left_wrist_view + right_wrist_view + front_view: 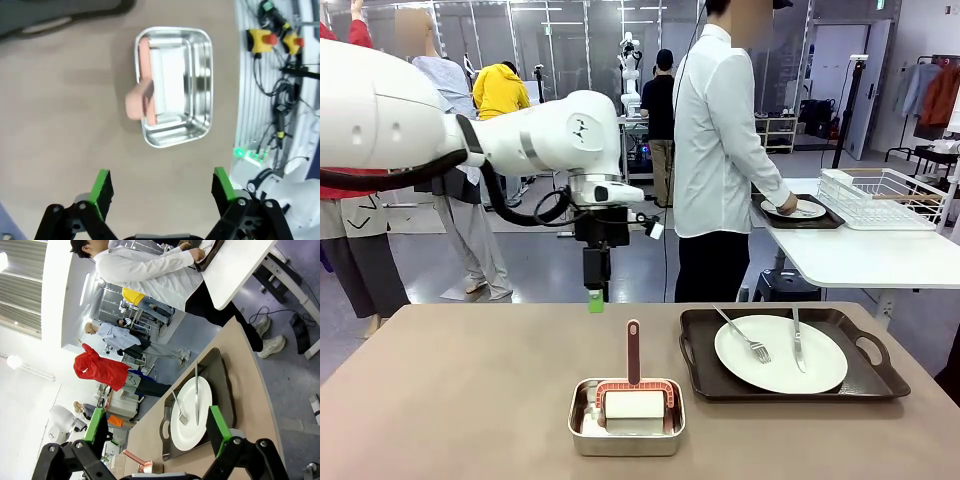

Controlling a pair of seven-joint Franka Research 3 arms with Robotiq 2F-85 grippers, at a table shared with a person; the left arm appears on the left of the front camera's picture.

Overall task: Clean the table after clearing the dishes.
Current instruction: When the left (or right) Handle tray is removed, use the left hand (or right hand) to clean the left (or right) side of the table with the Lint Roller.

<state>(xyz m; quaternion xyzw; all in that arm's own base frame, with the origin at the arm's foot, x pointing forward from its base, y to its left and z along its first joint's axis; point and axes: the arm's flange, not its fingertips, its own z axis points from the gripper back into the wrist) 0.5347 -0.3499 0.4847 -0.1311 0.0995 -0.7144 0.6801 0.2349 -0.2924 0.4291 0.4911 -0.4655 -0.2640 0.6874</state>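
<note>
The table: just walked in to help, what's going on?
A person at the white side table handles a tray holding one plate. The other plate, with fork and knife, sits on its dark tray on the brown table. The open left gripper faces the steel pan and roller; the right gripper is open, empty.

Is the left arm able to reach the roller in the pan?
Probably yes. The left tool hangs open above the table, looking down at the roller in its pan, and nothing lies between them.
</note>
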